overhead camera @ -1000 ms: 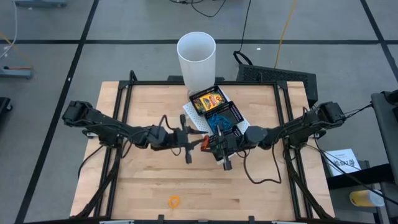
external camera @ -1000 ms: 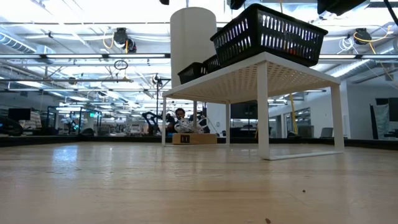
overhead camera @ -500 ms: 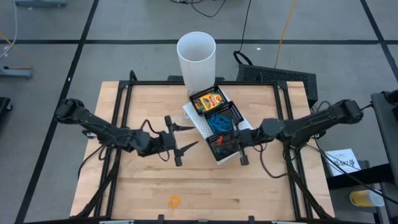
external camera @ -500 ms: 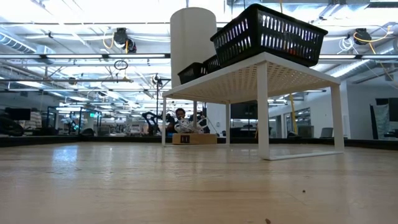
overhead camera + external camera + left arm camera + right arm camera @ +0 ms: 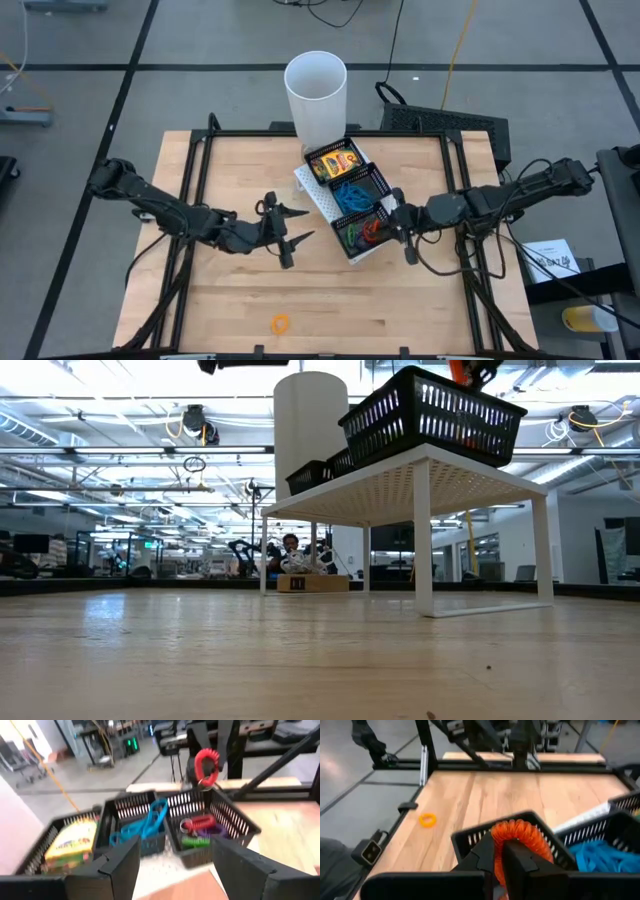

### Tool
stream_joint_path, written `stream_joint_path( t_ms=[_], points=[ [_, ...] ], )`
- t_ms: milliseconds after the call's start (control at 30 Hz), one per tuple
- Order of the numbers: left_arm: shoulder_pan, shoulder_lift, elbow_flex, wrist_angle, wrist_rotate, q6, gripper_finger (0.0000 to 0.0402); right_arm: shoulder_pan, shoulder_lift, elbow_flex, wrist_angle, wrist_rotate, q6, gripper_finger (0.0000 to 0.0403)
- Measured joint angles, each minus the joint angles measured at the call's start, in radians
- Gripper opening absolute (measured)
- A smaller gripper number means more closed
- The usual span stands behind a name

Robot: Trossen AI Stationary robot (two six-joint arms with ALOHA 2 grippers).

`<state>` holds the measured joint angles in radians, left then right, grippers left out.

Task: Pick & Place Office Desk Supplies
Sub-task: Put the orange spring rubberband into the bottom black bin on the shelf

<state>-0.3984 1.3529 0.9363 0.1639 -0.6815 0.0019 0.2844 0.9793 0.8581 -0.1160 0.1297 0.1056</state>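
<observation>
Over tray (image 5: 383,184), right end effector (image 5: 398,226) grips orange band (image 5: 520,837).

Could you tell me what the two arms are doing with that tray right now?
They are sorting coiled bands into the black mesh tray on its white stand. The right gripper is shut on an orange coil, holding it at the tray's end compartment, which already has red, green and purple pieces. The left gripper hangs open beside the tray, empty. One orange loop lies on the table's front edge.
</observation>
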Motion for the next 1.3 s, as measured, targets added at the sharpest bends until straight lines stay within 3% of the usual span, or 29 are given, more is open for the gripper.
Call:
stream_joint_path(
  t_ms=[400,900,1300],
  points=[
    [0.030,0.000,0.000,-0.039,0.003,-0.119,0.0241,-0.001,0.031,0.000,-0.038,0.000,0.011,0.0036],
    [0.030,0.001,0.000,-0.040,0.003,-0.119,0.0241,-0.001,0.031,0.000,-0.031,0.000,0.065,0.0204],
    [0.030,0.001,0.000,-0.040,0.049,-0.136,0.0241,-0.001,0.031,-0.001,-0.158,-0.002,0.167,0.0277]
  ],
)
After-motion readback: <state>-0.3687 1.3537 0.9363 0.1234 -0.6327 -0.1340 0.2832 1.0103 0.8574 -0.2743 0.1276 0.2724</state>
